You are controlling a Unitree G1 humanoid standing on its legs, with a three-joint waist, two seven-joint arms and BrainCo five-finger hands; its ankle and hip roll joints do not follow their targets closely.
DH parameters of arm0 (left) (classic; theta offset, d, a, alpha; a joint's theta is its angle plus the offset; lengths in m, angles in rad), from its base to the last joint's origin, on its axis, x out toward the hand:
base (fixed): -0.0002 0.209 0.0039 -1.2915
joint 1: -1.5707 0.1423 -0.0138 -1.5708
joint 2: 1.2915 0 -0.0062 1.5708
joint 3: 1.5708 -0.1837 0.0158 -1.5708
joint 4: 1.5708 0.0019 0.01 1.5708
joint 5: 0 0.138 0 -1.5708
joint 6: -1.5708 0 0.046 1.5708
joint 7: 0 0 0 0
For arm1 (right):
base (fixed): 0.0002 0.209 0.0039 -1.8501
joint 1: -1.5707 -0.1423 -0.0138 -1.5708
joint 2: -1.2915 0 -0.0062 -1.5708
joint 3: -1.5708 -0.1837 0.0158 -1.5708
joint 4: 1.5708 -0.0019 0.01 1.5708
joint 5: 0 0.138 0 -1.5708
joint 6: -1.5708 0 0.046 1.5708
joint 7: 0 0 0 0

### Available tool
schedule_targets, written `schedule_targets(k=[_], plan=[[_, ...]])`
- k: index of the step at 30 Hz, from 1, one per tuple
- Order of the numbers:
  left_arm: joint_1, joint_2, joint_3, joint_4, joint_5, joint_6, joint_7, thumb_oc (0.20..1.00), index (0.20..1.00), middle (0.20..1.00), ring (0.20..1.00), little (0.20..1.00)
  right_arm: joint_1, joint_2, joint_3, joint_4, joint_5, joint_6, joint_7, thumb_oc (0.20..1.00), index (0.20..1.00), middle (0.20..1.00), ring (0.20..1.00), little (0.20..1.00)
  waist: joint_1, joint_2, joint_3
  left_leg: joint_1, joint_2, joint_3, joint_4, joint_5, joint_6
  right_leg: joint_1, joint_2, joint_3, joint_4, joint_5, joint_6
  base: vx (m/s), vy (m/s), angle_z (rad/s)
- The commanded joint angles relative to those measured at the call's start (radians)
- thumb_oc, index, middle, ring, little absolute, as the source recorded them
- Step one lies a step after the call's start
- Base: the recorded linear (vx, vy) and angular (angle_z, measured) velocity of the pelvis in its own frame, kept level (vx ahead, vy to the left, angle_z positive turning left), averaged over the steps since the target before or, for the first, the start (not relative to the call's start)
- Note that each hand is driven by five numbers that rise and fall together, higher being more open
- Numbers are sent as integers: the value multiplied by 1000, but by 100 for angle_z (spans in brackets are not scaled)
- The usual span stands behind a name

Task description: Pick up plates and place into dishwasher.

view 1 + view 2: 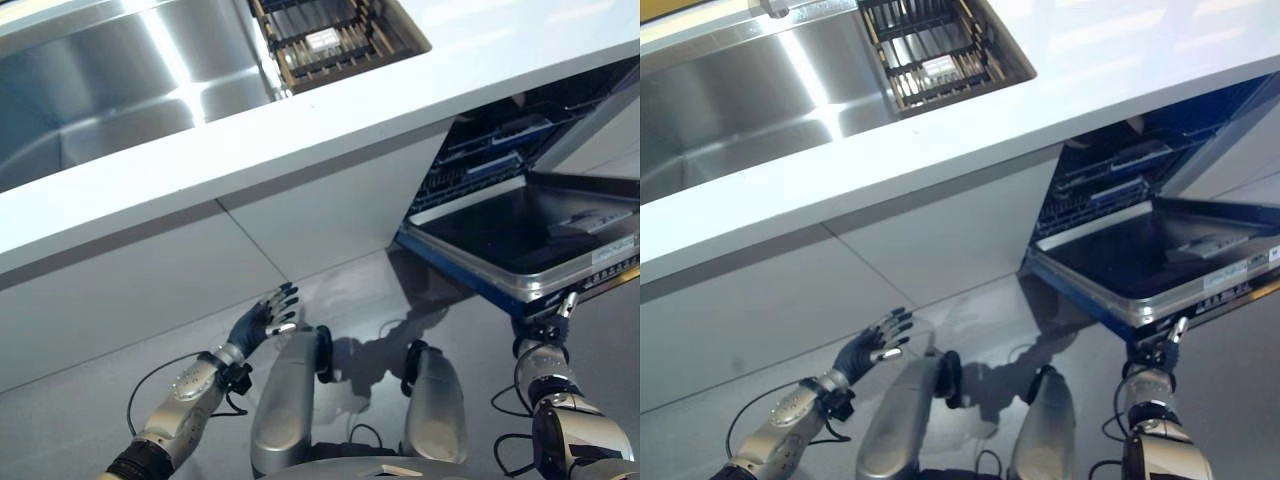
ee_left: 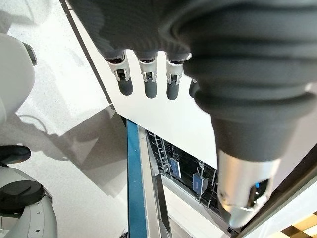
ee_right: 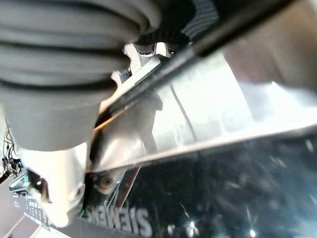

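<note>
Now right robot hand (image 1: 548, 325) pushes dishwasher door (image 1: 520, 235) edge; left robot hand (image 1: 265, 318) open, empty.

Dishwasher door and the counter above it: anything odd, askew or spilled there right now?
Nothing stands out. The dishwasher door hangs partly open with the right robot hand at its front edge. The left robot hand is open and holds nothing. The sink looks dry, with a dish rack beside it; no spills or damage.
</note>
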Motion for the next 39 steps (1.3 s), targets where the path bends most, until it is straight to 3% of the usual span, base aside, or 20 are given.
schedule_targets(k=[1,11,14,19,31,39], plan=[[5,14,5,-73,-38,-60,-8,1000,1000,1000,1000,1000,-136,-32,39,-96,-85,-31,71,1000,1000,1000,1000,1000,23,16,-11,87,-14,10,-91,-36,18,4,33,-58,13,60,-45,-24,55,-1],[4,-17,-27,-60,-40,-106,-7,1000,1000,1000,1000,1000,-224,-37,83,-148,-290,-167,-140,1000,1000,1000,1000,1000,34,8,-18,144,-12,13,-185,4,2,53,41,-71,-55,72,-42,-18,58,-4],[11,-18,-15,-56,-41,-103,-6,1000,1000,1000,1000,1000,-240,-41,103,-216,-326,-205,-224,1000,1000,1000,1000,1000,42,5,-25,163,-11,13,-217,17,-1,75,40,-83,-77,81,-41,13,42,6],[12,-2,7,-67,-37,-73,-14,1000,1000,1000,1000,1000,-292,-88,123,-271,-346,-254,-261,1000,1000,1000,1000,1000,69,-8,-28,173,-14,4,-259,30,1,90,35,-112,-108,113,-30,-33,2,9],[35,53,21,-108,-39,-60,2,1000,1000,1000,1000,1000,-431,-221,175,-265,-323,-169,-243,1000,1000,1000,1000,1000,117,-39,-18,156,-13,-8,-266,25,9,94,22,-153,-116,144,-26,-4,-9,15],[51,73,30,-119,-43,-66,1,1000,1000,1000,1000,1000,-503,-279,183,-171,-279,-96,-199,1000,1000,1000,1000,1000,151,-40,-5,148,-17,-33,-274,31,5,107,21,-173,-116,129,-33,46,-1,25]])
